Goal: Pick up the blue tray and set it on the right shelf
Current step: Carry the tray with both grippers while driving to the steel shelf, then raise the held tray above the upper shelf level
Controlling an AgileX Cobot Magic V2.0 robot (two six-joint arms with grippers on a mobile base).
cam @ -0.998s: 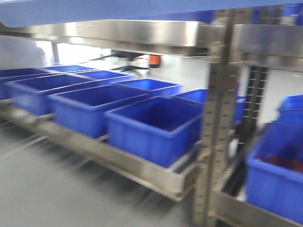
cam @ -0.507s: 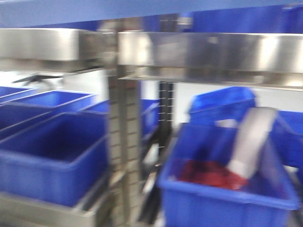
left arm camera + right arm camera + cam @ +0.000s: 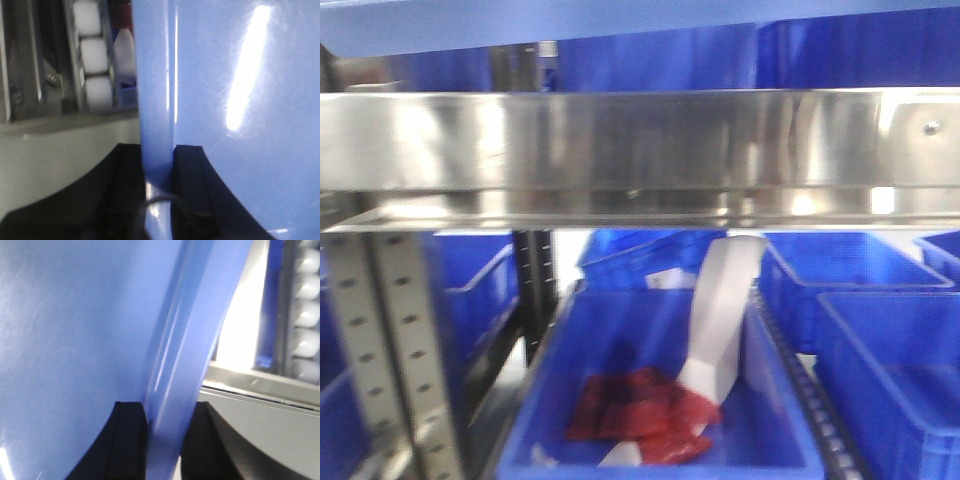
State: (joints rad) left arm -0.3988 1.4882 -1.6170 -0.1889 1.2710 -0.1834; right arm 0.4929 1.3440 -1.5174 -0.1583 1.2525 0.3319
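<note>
The blue tray hangs between both arms. The left gripper is clamped on its rolled rim at 6 o'clock of the left wrist view, and the right gripper pinches a rim likewise. In the front view the tray's edge spans 12 o'clock, above the right shelf lip. At 6 o'clock a dark-blue bin holds red bags.

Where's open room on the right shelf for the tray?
No bare deck for the blue tray in view. Above the right shelf lip, dark-blue bins span the width. Below, bins stand side by side; the middle bin holds red packets and a white object. Free: narrow slot beside the black upright, left of the middle bin, and the right bin's visible inside.
</note>
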